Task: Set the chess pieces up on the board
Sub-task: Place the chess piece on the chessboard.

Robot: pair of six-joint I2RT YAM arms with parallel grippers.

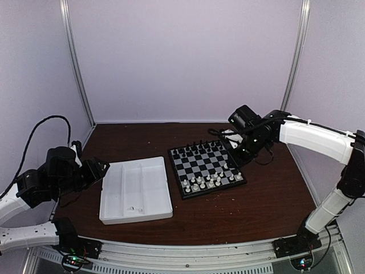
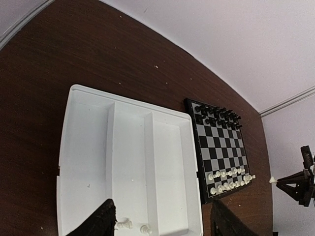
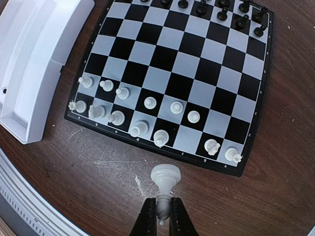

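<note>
White plastic, tiny and surely light, the chessman (image 3: 166,177) was clamped by its slim end in the right pincer (image 3: 161,215), over the bare worktop (image 3: 98,162) just off the board's (image 3: 197,64) near rim. I judged it stiff but slick and apt to twist, so the narrow waist seemed the place to hold. Its long axis ran in line with the fingers, broad end pointing away from them toward the board. Other white pieces (image 3: 150,102) stood upright on the two near rows. Further off, the left pincer (image 2: 162,206) hung with jaws apart over the tray (image 2: 88,147), which held two more pieces (image 2: 125,224).
</note>
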